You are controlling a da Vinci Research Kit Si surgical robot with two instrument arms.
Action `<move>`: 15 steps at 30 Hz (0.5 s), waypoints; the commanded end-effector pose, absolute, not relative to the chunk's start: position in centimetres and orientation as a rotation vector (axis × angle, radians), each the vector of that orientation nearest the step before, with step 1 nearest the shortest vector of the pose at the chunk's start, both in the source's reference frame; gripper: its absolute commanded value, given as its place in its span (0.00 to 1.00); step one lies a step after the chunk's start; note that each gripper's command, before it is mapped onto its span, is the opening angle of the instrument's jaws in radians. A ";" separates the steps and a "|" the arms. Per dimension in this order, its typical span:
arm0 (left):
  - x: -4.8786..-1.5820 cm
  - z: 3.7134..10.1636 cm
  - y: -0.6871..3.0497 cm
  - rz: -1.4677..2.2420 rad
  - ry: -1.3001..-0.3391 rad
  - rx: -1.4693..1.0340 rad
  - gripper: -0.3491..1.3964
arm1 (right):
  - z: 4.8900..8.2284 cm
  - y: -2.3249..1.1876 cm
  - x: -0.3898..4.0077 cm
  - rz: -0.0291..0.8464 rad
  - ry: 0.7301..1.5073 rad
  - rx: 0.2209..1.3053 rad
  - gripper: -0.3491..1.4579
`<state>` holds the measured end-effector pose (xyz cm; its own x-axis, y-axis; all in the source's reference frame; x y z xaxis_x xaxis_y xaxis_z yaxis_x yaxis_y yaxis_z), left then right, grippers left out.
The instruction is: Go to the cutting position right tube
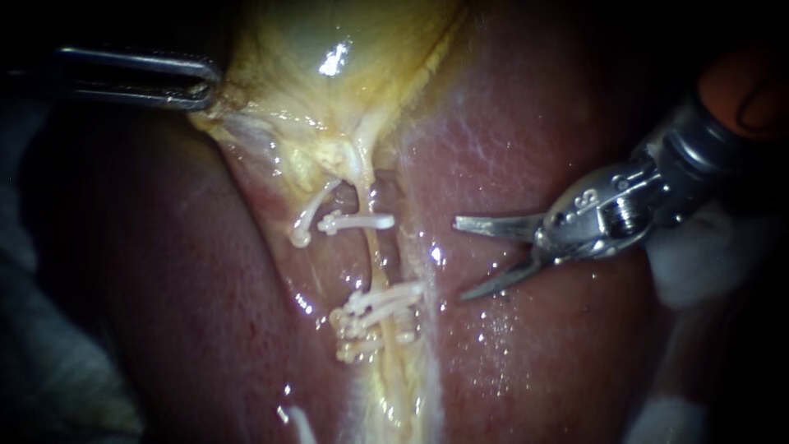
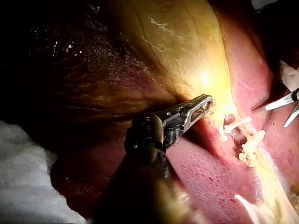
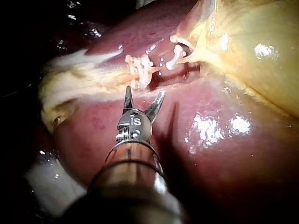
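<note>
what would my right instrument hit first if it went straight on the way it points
Most likely the tube, between the upper clip and the lower clips; depth is unclear, so the liver edge could come first.

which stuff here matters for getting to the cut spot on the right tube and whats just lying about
In the job: right instrument, jaws open; right tube; upper clip and lower clips on it.

Just lying about: liver; white gauze; left instrument, only holding the gallbladder.
</note>
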<state>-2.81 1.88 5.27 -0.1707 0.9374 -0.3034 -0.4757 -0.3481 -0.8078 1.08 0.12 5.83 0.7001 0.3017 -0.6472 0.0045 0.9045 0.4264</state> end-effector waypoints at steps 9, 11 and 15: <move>-2.81 5.28 1.88 1.723 -0.681 -0.992 0.00 | 6.36 0.15 1.15 0.259 0.859 0.591 0.97; -2.81 5.27 1.88 1.723 -0.681 -0.992 0.00 | 6.49 0.15 1.18 0.270 0.866 0.620 0.97; -2.81 5.27 1.87 1.723 -0.681 -0.992 0.00 | 6.71 0.13 1.27 0.292 0.872 0.670 0.97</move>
<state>-2.81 1.87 5.28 -0.1701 0.9375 -0.3036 -0.4771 -0.3480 -0.8070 1.29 0.12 6.76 0.6184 0.5052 -0.6020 0.0283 0.7512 0.6595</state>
